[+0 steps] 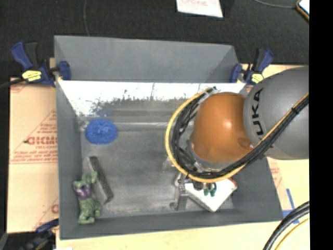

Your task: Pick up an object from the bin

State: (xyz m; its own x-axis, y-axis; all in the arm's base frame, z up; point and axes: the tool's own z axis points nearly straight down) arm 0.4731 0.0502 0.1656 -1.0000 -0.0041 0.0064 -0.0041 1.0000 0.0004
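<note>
My gripper [181,187] reaches down under the arm's orange cover to the bin floor at the front right. On its right side is its own white housing [214,196] with small dark green cable connectors on top. At the front left lies a green toy figure [87,198] with a purple patch. A dark grey bar [100,179] rests slanted against the figure's right side.
A round blue pad [101,132] lies at the back left of the bin floor. The arm and its orange cover with looped cables fill the right half above the bin. The bin's sloping walls close in on all sides.
</note>
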